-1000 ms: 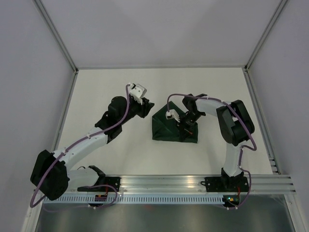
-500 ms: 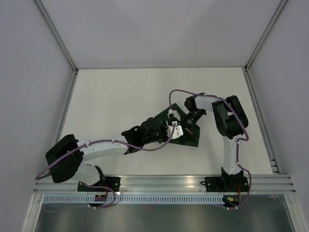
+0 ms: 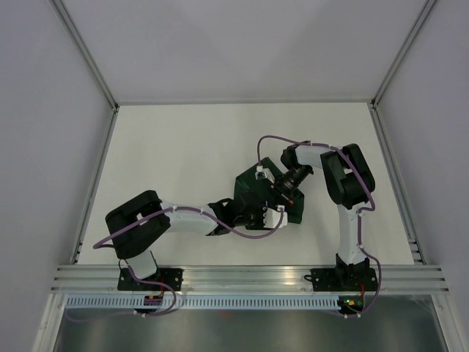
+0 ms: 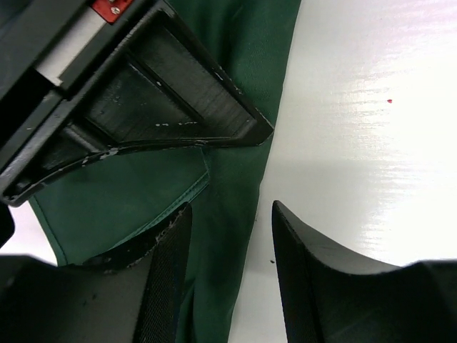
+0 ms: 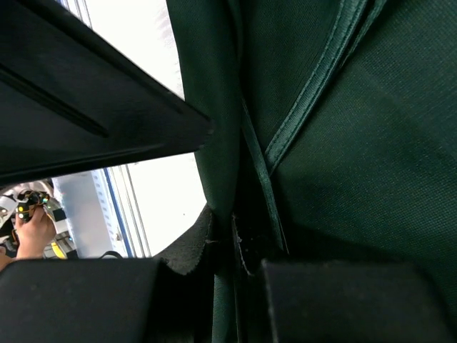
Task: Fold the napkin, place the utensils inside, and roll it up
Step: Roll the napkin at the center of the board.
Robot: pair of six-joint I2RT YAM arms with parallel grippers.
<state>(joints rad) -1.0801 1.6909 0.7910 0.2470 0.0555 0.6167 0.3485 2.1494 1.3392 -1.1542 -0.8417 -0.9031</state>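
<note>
Both grippers meet at the napkin's near edge

My left gripper [image 4: 228, 246] hangs with fingers spread, straddling the hem of the green napkin [image 4: 243, 43], which lies partly folded on the white table [image 4: 357, 143], middle-right between the arms; I judge I am lining up to take that edge. My right gripper [image 5: 214, 275] pinches a bunched fold between close-set fingers, probably to keep the layer off the table so the left can get under it.

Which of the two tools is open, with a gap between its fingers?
The left tool: its fingers stand apart above the napkin edge and the white table. The right tool is closed tight on a fold of the cloth.
</note>
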